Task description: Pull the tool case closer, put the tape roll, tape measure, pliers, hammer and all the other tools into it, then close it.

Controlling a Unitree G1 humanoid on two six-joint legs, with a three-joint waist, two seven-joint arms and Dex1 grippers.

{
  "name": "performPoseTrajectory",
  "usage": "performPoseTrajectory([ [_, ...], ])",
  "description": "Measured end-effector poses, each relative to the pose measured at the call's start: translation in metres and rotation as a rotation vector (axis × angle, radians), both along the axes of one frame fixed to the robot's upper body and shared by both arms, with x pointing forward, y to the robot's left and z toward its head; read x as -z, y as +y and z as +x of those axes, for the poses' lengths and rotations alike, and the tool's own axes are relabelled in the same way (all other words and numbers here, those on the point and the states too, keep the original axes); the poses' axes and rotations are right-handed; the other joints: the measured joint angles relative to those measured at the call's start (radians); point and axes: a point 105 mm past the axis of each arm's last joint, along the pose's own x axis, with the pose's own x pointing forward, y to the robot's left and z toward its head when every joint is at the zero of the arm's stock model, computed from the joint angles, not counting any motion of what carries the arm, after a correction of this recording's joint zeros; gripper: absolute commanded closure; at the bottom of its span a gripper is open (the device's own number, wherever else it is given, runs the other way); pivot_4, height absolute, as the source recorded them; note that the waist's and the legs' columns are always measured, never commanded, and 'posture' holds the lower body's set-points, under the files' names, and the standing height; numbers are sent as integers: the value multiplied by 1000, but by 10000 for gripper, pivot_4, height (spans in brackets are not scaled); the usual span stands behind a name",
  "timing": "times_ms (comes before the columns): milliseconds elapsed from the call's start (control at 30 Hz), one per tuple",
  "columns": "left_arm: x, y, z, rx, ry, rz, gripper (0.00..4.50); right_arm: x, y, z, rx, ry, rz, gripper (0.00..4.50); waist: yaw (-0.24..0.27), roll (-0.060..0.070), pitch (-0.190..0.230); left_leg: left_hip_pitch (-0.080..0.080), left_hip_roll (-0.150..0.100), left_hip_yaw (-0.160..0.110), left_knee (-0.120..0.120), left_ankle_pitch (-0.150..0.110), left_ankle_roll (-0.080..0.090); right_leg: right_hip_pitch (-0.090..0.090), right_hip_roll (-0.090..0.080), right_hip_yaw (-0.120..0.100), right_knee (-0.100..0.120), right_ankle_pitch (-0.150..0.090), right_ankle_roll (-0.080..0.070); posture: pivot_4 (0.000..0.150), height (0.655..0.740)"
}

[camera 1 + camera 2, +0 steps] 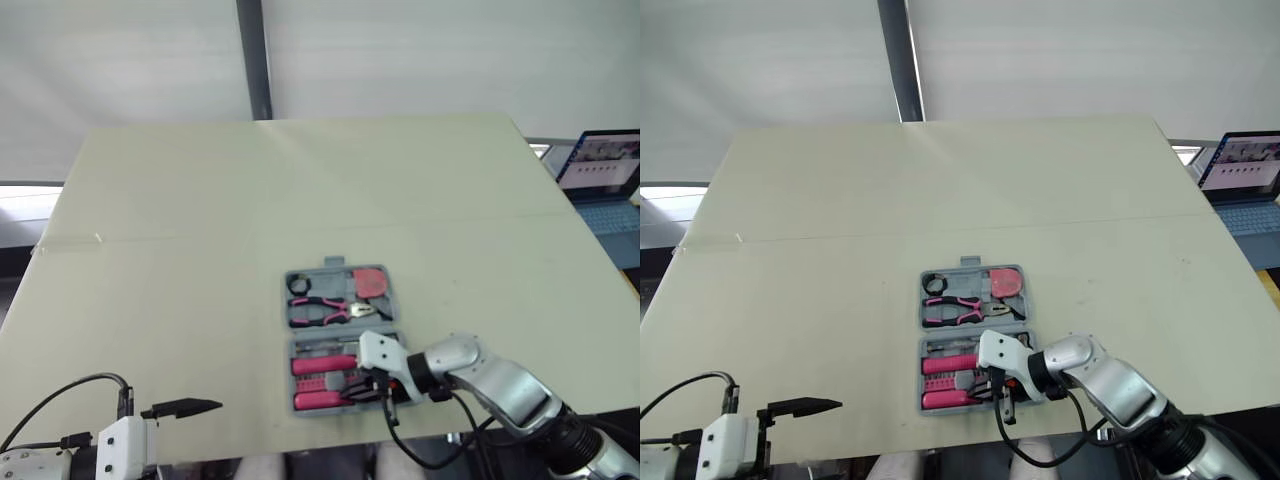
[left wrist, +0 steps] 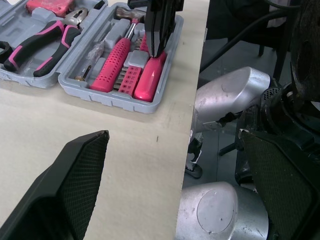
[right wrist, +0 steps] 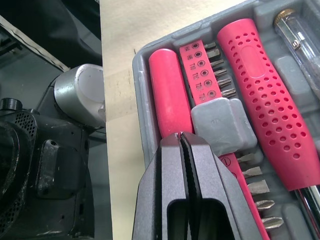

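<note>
The grey tool case [image 1: 330, 268] lies open near the table's front edge. Its far half holds a black tape roll [image 1: 299, 285], pink-handled pliers [image 1: 320, 312] and a pink tape measure [image 1: 371, 281]. The near half holds the hammer [image 1: 322, 365] with a pink dotted grip, a strip of bits [image 3: 200, 70] and a smooth pink handle [image 3: 170, 95]. My right gripper [image 3: 181, 135] is shut and empty, its tips just above that smooth handle at the case's near left. My left gripper [image 2: 172, 137] hangs open and empty over the table's front edge, well to the left of the case.
A laptop [image 1: 600, 165] stands beyond the table's right edge. A dark post [image 1: 255, 60] rises behind the table. The case sits close to the front edge [image 2: 192, 100], with a drop beyond it. Wide bare tabletop [image 1: 200, 220] lies left of and behind the case.
</note>
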Motion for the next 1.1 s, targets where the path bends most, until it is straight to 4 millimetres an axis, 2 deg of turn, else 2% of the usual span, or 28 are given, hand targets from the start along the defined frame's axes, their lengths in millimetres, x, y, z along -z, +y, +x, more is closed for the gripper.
performPoseTrajectory([
  [267, 0, 0, -1, -4, 5, 0, 0, -1, 0, 1, 9, 12, 1, 44010, 0, -1, -1, 0, 0, 0, 0, 0, 0, 0, 0, 0, 0, 0, 0, 1500, 7400],
  [400, 1, 1, 4, -41, 13, -11, 0, -7, -2, 6, 77, 57, 20, 44010, 2, 0, 0, 0, 0, 0, 0, 0, 0, 0, 0, 0, 0, 0, 0, 1500, 7400],
  [467, -1, 1, 13, -78, -6, -27, 0, -15, -8, 13, 133, 76, 22, 44010, 5, 3, 2, -2, 0, 0, 1, 0, 0, -1, 0, 0, 0, 0, 0, 1500, 7400],
  [533, -3, -2, 24, -99, -31, -51, 0, -36, -17, 22, 173, 35, 33, 44010, 9, 5, 3, -2, 0, 0, 2, 0, 0, -1, 0, 0, 1, 0, 0, 1500, 7400],
  [633, -2, -9, 39, -145, -13, -110, 0, -68, -45, 30, 264, -43, 32, 44010, 22, 4, 2, -2, 0, -1, 0, 0, 0, -2, 0, -1, 0, 0, 0, 1500, 7400],
  [733, 5, -6, 50, -189, 8, -121, 0, -65, -57, 27, 324, -25, 41, 44010, 24, 3, 2, -2, 0, 0, 1, 0, 0, -1, 0, -1, 1, 0, 0, 1500, 7400],
  [833, 13, -2, 58, -230, 17, -131, 0, -53, -80, 24, 413, 9, 18, 36269, 25, 3, 2, -2, -1, 1, 2, 0, 0, -1, 0, 0, 1, 0, 1, 1500, 7400],
  [933, 18, 2, 62, -271, 16, -144, 0, -52, -118, 23, 550, 0, -30, 21127, 26, 3, 2, -2, -1, 1, 3, 0, 0, -1, 0, 0, 1, 0, 1, 1500, 7400],
  [1067, 21, 9, 61, -301, 20, -130, 0, -52, -144, 14, 637, -13, -56, 1132, 25, 3, 2, -1, 0, 1, 2, 0, 0, -1, 0, 0, 1, 0, 1, 1500, 7400],
  [1100, 22, 12, 60, -309, 23, -125, 0, -50, -149, 11, 653, -8, -61, 452, 24, 3, 2, -1, 0, 2, 2, 0, 0, -1, 0, 0, 1, 0, 1, 1500, 7400],
])
